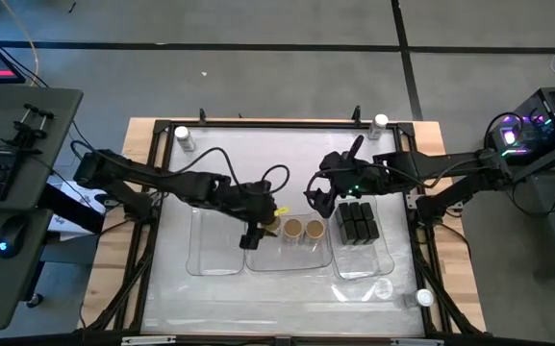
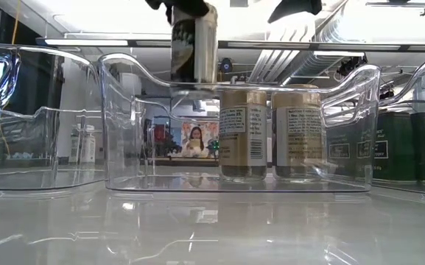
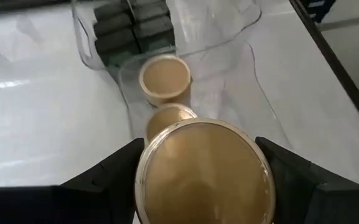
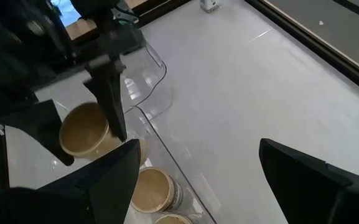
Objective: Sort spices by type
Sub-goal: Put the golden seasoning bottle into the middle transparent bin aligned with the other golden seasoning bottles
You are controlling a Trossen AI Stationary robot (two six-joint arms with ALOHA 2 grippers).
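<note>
1. Gripping a tan-topped spice jar (image 3: 204,174) in left pincer (image 1: 261,227), clamped, raised over middle tray (image 2: 124,110) beside 2 standing tan-topped jars (image 1: 303,229).
2. Hovering right pincer (image 1: 327,197) nearby, fingers apart, holding nothing.
3. Black boxes (image 1: 356,222) sitting in right tray (image 1: 385,259) on worktop (image 1: 258,154).

My left fingers (image 3: 107,180) clasp a round tan-topped spice (image 3: 204,171), held upright above the middle tray, off its floor. Below it two more tan-topped spices (image 1: 303,229) stand upright side by side inside that tray, labels facing out. The black boxy spices (image 1: 356,222) sit packed in two rows in the tray beside them. Clear jars with white lids (image 1: 184,137) stand apart at the worktop's corners.
</note>
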